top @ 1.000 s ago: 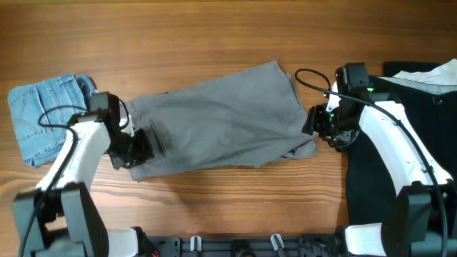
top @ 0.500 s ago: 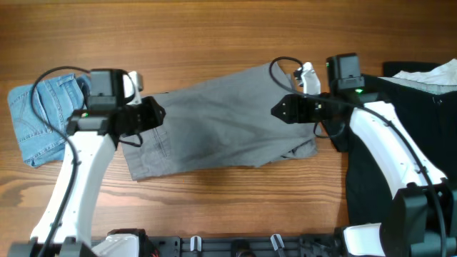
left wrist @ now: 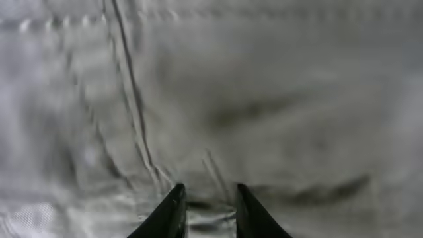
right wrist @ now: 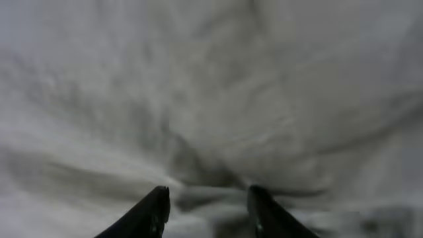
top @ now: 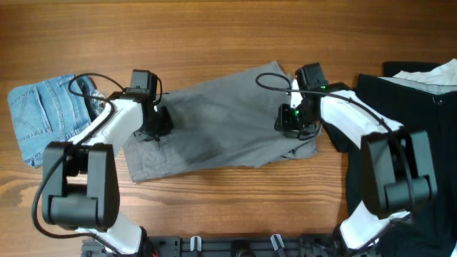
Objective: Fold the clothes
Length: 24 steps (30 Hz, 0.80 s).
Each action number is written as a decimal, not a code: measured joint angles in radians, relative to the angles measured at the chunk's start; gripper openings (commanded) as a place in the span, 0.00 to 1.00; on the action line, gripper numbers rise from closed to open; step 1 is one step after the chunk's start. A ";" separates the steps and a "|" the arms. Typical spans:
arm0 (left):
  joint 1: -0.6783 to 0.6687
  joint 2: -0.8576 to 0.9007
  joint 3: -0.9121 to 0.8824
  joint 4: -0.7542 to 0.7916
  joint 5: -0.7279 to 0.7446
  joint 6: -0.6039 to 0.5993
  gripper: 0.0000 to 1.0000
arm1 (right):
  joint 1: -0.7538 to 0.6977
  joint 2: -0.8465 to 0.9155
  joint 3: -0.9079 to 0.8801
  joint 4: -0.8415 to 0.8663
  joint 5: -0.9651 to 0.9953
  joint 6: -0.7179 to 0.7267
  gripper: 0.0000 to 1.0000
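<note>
The grey trousers (top: 221,121) lie spread flat across the middle of the table, waistband end at the left. My left gripper (top: 152,123) is down on their left part, near the pocket seam. In the left wrist view the gripper (left wrist: 208,198) is open, with wrinkled grey cloth (left wrist: 264,99) between its tips. My right gripper (top: 288,121) is down on the trousers' right end. In the right wrist view it (right wrist: 208,198) is open over a raised fold of grey cloth (right wrist: 218,99). Both wrist views are filled with cloth and blurred.
Small light-blue denim shorts (top: 43,118) lie at the far left, beside the left arm. A black garment (top: 407,143) with a white cloth (top: 428,73) on it covers the right side. Bare wood table (top: 214,36) runs behind and in front of the trousers.
Both arms have swung inward from the trousers' outer ends and come down onto the cloth. The trousers lie about where they were.
</note>
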 measured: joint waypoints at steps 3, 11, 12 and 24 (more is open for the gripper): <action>0.018 0.005 0.007 -0.013 -0.003 0.018 0.27 | -0.043 0.005 0.016 -0.067 0.029 0.055 0.44; 0.185 -0.022 0.005 -0.072 0.038 0.056 0.39 | -0.171 0.005 0.022 -0.152 -0.002 0.049 0.48; 0.217 -0.033 0.005 -0.073 0.056 0.066 0.40 | -0.177 0.005 0.022 -0.154 -0.002 0.039 0.48; 0.253 -0.386 0.001 -0.089 0.254 0.099 0.64 | -0.186 -0.087 0.016 -0.225 -0.010 -0.053 0.50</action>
